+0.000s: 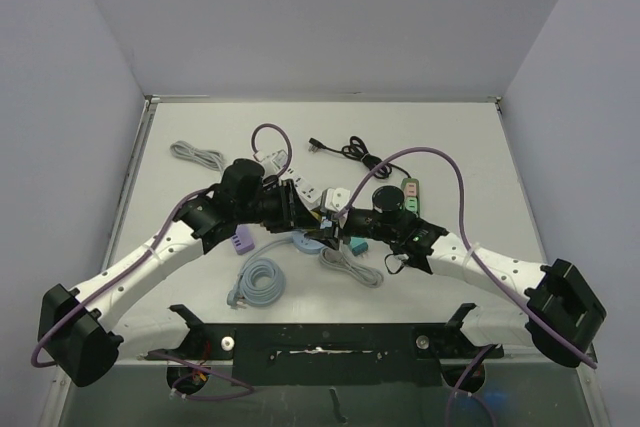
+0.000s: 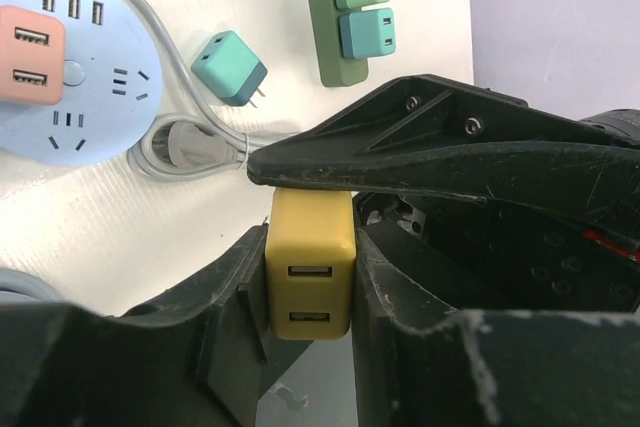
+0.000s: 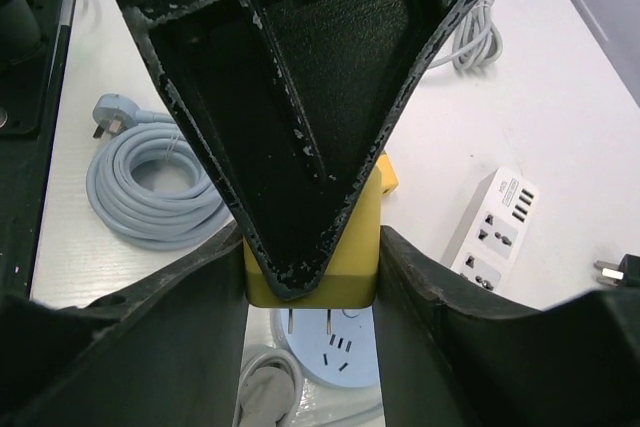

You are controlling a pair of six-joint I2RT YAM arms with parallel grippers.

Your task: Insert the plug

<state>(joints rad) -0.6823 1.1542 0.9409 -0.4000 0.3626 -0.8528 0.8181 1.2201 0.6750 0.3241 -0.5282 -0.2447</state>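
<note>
Plug: yellow USB charger (image 2: pixel 310 237), held off the table at its centre.
Left gripper (image 2: pixel 308 292): clamped on the charger's sides.
Right gripper (image 3: pixel 310 282): also pinching it, probably a regrip handover.
Likely socket: round blue strip (image 2: pixel 80 77), 10 o'clock.

The top external camera is mounted above and behind the arm bases and looks down from afar over the whole desk (image 1: pixel 440 127). Each wrist camera looks along its own fingers at close range: left claw (image 2: pixel 308 247), right claw (image 3: pixel 310 247). Both wrist views share the yellow charger (image 2: pixel 310 287) and the round blue power strip (image 2: pixel 110 117).
</note>
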